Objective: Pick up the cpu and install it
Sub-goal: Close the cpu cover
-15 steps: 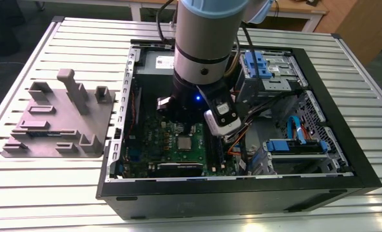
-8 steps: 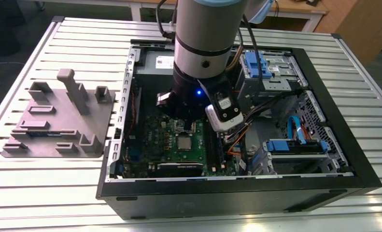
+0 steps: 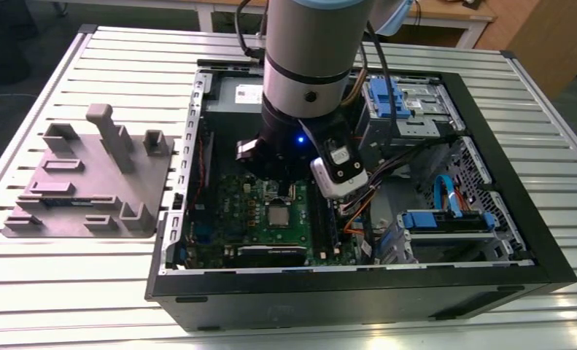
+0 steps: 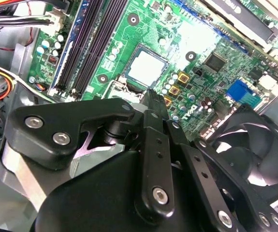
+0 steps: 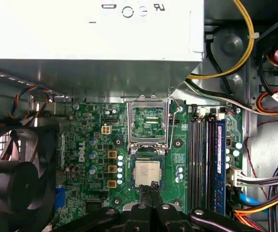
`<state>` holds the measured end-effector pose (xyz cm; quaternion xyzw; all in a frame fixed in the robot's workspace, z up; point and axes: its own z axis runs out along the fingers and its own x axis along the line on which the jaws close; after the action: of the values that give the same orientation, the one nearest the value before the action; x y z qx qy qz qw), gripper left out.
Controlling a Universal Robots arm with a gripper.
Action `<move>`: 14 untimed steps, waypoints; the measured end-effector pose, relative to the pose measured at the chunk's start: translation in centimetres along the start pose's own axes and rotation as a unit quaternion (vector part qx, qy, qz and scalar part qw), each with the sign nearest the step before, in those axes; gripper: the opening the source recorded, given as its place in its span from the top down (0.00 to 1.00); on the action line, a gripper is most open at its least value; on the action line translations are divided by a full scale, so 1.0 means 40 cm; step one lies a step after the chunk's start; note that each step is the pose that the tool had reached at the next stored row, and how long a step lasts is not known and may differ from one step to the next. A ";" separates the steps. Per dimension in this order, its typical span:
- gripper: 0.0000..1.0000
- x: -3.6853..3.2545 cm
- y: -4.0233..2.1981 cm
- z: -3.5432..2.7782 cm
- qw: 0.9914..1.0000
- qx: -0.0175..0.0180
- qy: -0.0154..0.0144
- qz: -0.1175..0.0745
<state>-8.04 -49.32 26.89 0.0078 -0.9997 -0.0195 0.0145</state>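
From my console, the slatted tabletop (image 3: 74, 292) carries an open computer case (image 3: 366, 306), and the arm (image 3: 308, 58) reaches down into it. A grey fixture tray (image 3: 84, 197) sits on the tabletop, just beside the case on the exterior view's left.

Inside the case, the power supply (image 5: 90, 38) lies alongside the green motherboard (image 5: 95, 193). On the board, the socket's metal load frame (image 5: 148, 121) stands tipped up and open.

The cpu (image 5: 147, 173) lies flat in the socket with its silvery top facing up. The hand (image 5: 151, 187) hangs right at the chip's edge, clenched with its fingers pressed together and nothing between them.

I judge the pick and the placing done. The frame is not yet closed over the chip, so the install looks unfinished.

As for writing, the power supply has a white label with printed marks, and the board has white lettering. I leave both unread.
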 end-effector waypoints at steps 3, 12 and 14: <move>0.89 0.000 0.000 0.000 1.000 0.001 0.001 -0.023; 0.89 0.001 0.000 0.000 0.996 0.003 0.003 -0.089; 0.89 0.001 0.000 0.000 0.995 0.003 0.004 -0.102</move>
<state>-8.08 -49.32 26.89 0.1094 -0.9937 -0.0180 0.0164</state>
